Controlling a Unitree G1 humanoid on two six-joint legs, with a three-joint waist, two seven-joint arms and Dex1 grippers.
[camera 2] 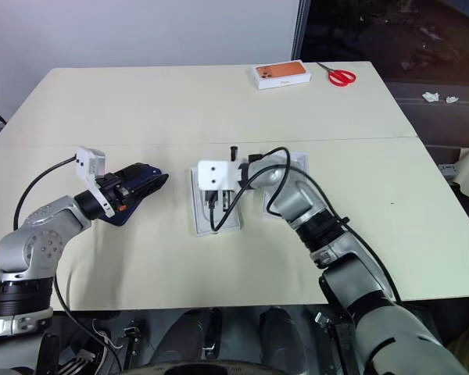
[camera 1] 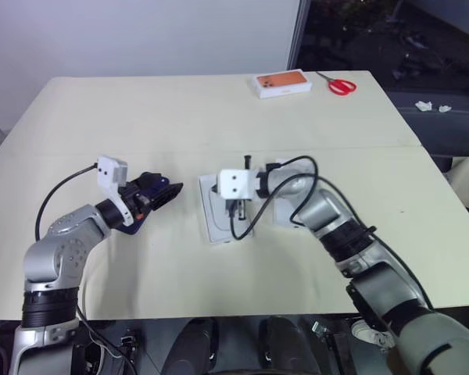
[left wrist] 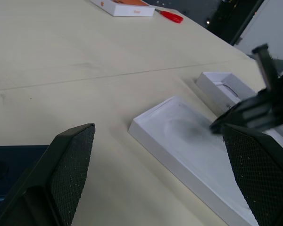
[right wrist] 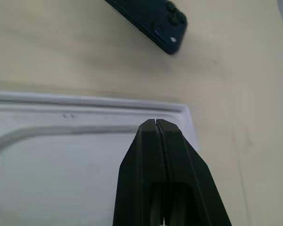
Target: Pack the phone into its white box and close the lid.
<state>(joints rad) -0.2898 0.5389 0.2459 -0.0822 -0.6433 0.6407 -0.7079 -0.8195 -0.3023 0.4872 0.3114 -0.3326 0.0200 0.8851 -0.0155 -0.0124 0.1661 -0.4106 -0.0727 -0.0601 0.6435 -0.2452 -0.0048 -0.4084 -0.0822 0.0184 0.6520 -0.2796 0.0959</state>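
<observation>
Where left hand [camera 1: 170,191] gapes, phone [right wrist: 148,21] beneath

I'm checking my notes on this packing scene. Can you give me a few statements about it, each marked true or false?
1. The right gripper is shut and holds nothing. True.
2. The left gripper is shut. False: it is open.
3. The phone lies inside a white tray. False: it lies on the table.
4. Red scissors lie near the orange-pictured box. True.
5. The right gripper is above a white tray. True.
</observation>
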